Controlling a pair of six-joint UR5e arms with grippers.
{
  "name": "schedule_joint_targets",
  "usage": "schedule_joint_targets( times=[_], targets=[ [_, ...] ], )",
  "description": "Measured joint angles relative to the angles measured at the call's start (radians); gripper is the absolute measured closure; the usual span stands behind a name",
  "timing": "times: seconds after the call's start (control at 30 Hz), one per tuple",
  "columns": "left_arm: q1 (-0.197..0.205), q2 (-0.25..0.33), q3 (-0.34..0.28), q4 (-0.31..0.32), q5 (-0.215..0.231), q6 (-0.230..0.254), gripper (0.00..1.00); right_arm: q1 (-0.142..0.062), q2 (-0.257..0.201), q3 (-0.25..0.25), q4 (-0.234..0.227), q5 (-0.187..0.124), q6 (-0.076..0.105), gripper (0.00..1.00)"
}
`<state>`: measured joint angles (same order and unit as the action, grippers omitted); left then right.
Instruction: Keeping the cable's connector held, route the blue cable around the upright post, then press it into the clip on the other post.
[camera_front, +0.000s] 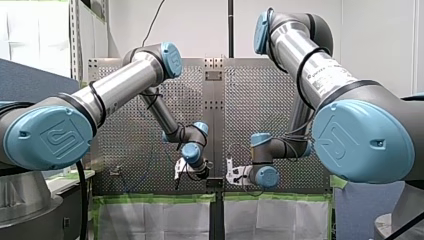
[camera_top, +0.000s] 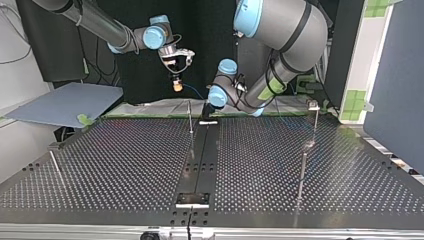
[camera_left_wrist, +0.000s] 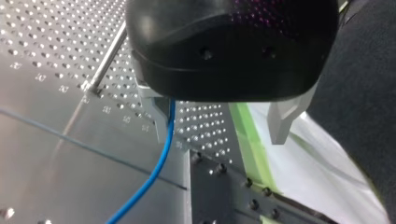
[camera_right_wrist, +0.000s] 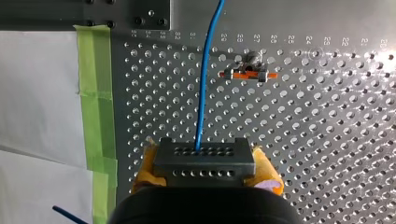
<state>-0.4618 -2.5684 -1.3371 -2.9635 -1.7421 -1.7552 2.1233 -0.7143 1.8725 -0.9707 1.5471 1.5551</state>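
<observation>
Right wrist view has the right gripper (camera_right_wrist: 205, 169) clenched on the connector (camera_right_wrist: 204, 156), with yellow pads at either side of the grey block. From the connector's face the cable (camera_right_wrist: 202, 93) runs straight ahead, its long axis in line with the gripper. The clip (camera_right_wrist: 247, 73), orange, sits just beside that line, ahead of the gripper and apart from the cable.

Left wrist view shows the left gripper (camera_left_wrist: 219, 138) spread wide and grasping nothing. The cable passes close along the inner side of one metal finger, then drops toward the table (camera_left_wrist: 56, 140). Beyond that finger stands a post (camera_left_wrist: 106, 60). Its top is hidden by the gripper's body, so I cannot tell whether it bears the clip.

In the top view the cable spans the two grippers along the table's far edge. A thin post (camera_top: 190, 117) stands just nearer the camera, closer to the left gripper. Routing looks not yet begun, and the cable must swing tableward.
</observation>
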Motion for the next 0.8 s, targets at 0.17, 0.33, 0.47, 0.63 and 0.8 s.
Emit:
schedule_joint_targets(
  times=[0.17,0.33,0.47,0.63,0.8],
  targets=[
    [-0.001,0.000,0.000,-0.008,0.020,0.002,0.01,0.006,0.000,-0.007,0.002,-0.016,-0.002,1.00],
    [-0.007,0.000,0.000,-0.008,0.035,-0.002,0.01,0.009,0.000,-0.010,0.002,-0.020,-0.004,1.00],
    [-0.014,0.000,0.000,-0.015,0.038,-0.015,0.01,0.011,0.000,-0.012,0.003,-0.020,-0.008,1.00],
    [-0.025,0.000,0.000,-0.024,0.039,-0.030,0.01,0.011,0.000,-0.015,0.004,-0.020,-0.012,1.00],
    [-0.034,0.000,0.000,-0.026,0.054,-0.050,0.01,0.012,0.000,-0.015,0.005,-0.019,-0.015,1.00]
  ],
)
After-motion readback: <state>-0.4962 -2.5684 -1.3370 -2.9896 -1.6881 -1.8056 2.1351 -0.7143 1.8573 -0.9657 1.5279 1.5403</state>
